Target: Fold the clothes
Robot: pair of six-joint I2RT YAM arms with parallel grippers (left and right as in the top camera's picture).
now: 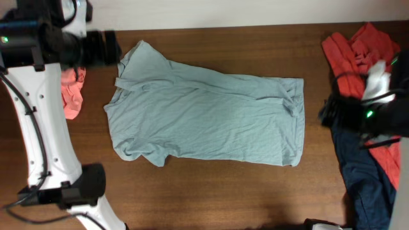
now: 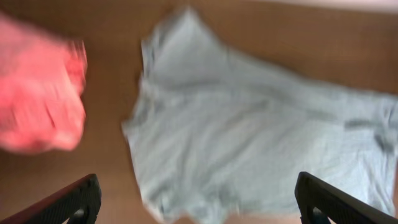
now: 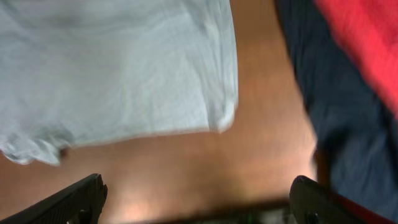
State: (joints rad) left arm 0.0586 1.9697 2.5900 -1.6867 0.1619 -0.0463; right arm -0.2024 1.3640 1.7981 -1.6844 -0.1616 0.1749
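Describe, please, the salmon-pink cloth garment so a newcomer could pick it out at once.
On the brown wooden table, find the pale blue-green T-shirt spread out in the middle. Past its sleeved end, by the white left arm, lies the crumpled salmon-pink garment. It is alone there; the orange-red cloth and the navy cloth lie at the opposite end.

White arms, black joints, green lights

The left arm runs up the frame's left edge, left fingers spread wide. The right fingers gape likewise, empty.
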